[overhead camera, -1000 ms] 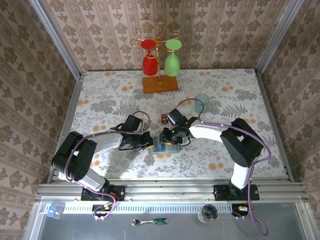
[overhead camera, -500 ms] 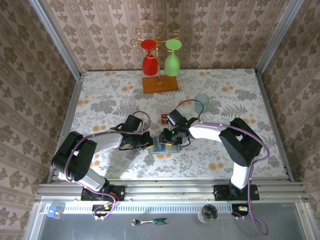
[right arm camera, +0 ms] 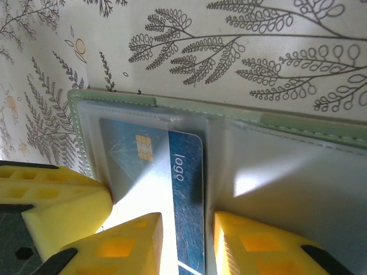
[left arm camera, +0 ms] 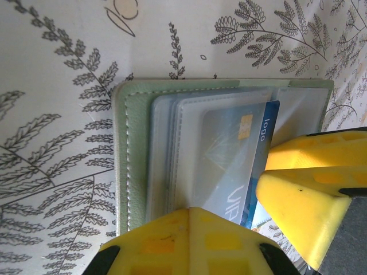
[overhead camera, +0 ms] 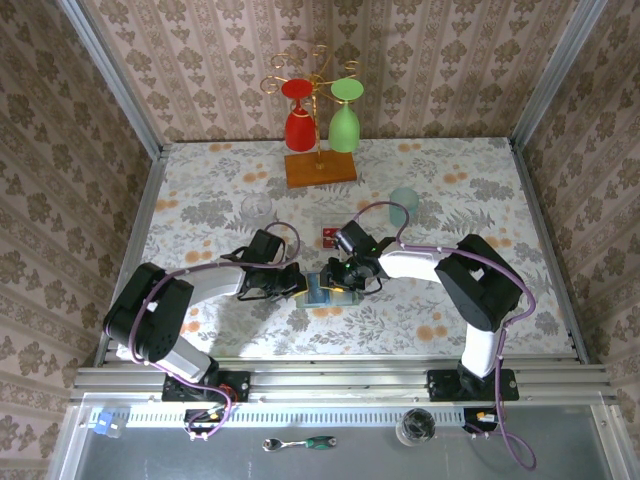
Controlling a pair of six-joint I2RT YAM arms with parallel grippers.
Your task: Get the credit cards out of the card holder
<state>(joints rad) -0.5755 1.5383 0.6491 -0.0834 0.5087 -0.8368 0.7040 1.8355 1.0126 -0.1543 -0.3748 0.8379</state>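
The card holder (overhead camera: 322,295) lies open on the floral tablecloth, pale green with translucent pockets (left arm camera: 135,154) (right arm camera: 275,172). A blue credit card (left arm camera: 265,137) (right arm camera: 186,172) sticks partway out of one pocket, its "logo" strip bare. My left gripper (overhead camera: 300,283) (left arm camera: 189,211) is shut, its tips pressing on the holder's near edge. My right gripper (overhead camera: 347,278) (right arm camera: 188,229) is open a little; its fingers straddle the card's bare strip with a gap showing. A red credit card (overhead camera: 329,236) lies on the table just beyond the holder.
A wooden base (overhead camera: 320,168) with a red and a green glass hung on a gold rack stands at the back. A clear glass (overhead camera: 257,210) sits left of the red card, a pale teal cup (overhead camera: 404,202) to the right.
The right wrist has stayed in place over the holder. The left gripper has stayed shut on the same spot, and the holder has not moved.
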